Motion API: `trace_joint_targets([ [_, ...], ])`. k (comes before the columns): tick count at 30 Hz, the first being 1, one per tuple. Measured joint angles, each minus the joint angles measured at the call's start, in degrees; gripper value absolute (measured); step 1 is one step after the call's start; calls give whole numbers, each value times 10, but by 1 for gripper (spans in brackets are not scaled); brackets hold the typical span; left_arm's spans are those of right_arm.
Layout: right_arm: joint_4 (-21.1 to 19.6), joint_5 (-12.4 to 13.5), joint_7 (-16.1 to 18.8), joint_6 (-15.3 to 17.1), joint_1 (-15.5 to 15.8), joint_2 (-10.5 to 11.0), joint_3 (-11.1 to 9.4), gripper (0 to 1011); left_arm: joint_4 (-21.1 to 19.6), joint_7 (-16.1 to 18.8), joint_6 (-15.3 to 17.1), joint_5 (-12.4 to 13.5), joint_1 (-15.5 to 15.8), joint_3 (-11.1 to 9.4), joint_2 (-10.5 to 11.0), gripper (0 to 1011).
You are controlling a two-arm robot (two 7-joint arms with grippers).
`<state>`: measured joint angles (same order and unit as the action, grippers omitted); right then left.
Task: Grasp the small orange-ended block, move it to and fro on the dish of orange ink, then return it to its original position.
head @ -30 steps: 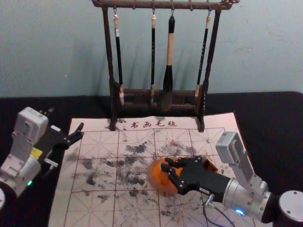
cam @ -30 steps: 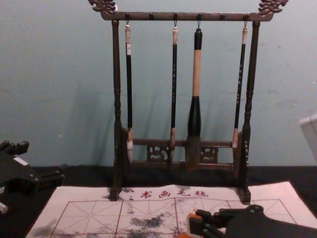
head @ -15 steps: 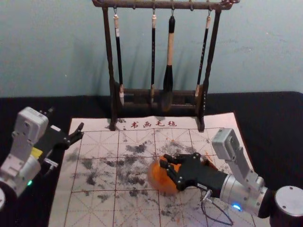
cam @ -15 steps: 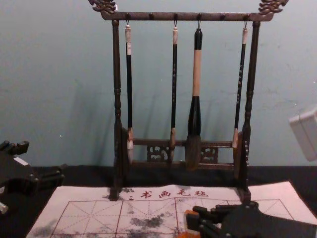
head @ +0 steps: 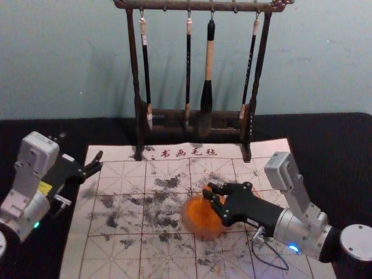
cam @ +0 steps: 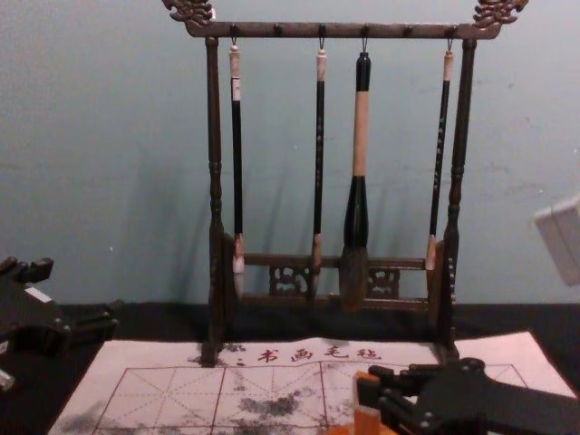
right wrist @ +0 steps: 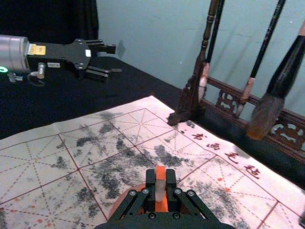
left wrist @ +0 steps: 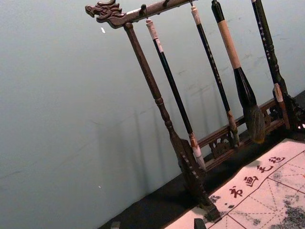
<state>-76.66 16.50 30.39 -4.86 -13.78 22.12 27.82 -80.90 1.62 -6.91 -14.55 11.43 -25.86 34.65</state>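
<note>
Four brushes (head: 207,87) hang from a dark wooden rack (head: 224,7), which stands beyond the right gripper (head: 208,190), well apart from it. Under the gripper spreads a pale, ink-smudged mat (head: 116,250) ruled with red squares, on a black table (head: 331,139). The left gripper (head: 81,148) is parked at the mat's left edge, well off to the left of the right one, its fingers spread apart.

The right gripper's fingers are clamped on the small block (right wrist: 160,188), pale in the middle with an orange end pointing up. The block is upright between the fingertips, above or on the far part of the dish of orange ink (head: 200,221); whether it touches the ink, I cannot tell. From the head, the gripper hides part of the dish's right side.

Compared with half a second ago, the right gripper has shifted slightly away from the robot and to the right. From the chest, more of the block is visible than before. The left gripper, rack and dish look unmoved.
</note>
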Motion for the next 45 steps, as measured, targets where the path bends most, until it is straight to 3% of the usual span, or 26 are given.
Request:
trace_joint_targets([
  [24,-21,9,-7,7,24,16,-26,81,0,0,0,0,0,0,0,1001],
  [45,-48,21,5,10,41,21,-15,81,0,0,0,0,0,0,0,1001],
])
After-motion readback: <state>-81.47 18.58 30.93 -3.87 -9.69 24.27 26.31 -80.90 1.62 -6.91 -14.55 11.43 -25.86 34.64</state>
